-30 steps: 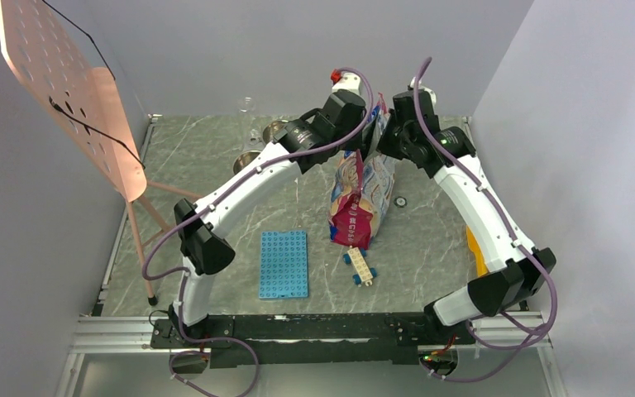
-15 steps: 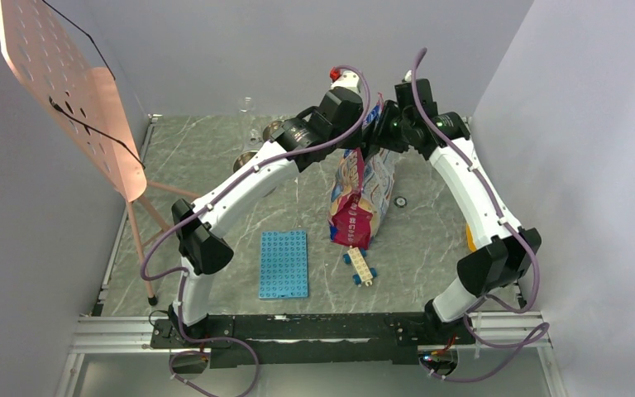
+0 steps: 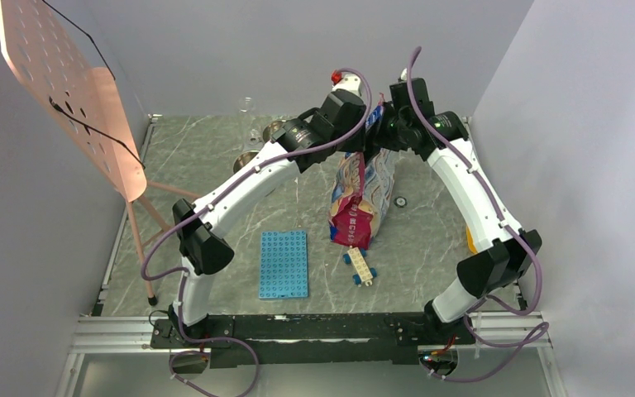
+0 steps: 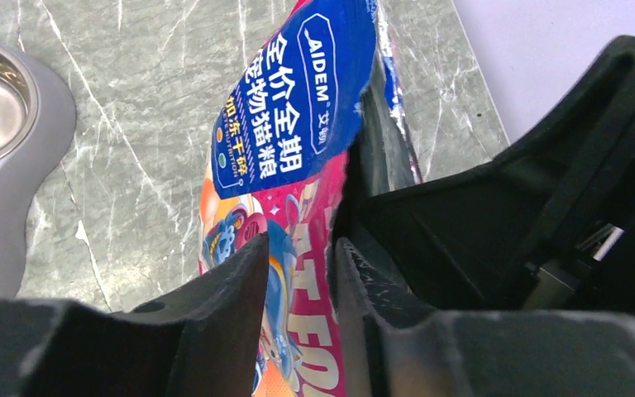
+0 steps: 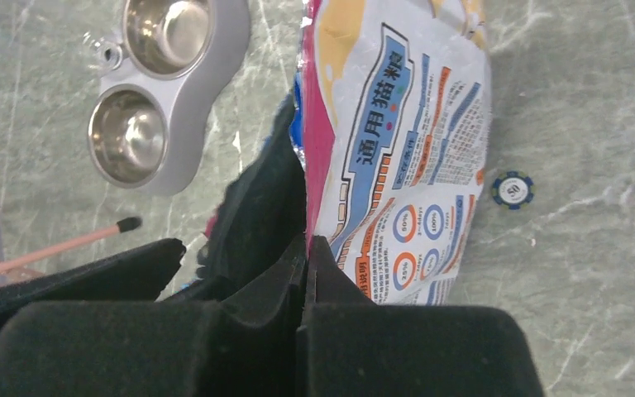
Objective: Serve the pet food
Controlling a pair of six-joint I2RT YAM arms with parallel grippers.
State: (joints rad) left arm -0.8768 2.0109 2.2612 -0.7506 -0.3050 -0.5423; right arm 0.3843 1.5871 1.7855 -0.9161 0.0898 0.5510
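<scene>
Pet-food bag upright at the far middle of the table.
The right gripper pinches the bag's top edge, fingers pressed together; the left gripper stands parted, the bag's top between its fingers.

Left gripper and right gripper crowd each other over the pet food bag, no passage between them. Bag edge fills the gap in the left jaws; bag body hangs below both sets of jaws. Steel double bowl blocks the counter out past the left jaws. Poker chip near the bag, below the right jaws, bare counter around it. Toward the bases: blue baseplate, toy brick car, open counter between them.
</scene>
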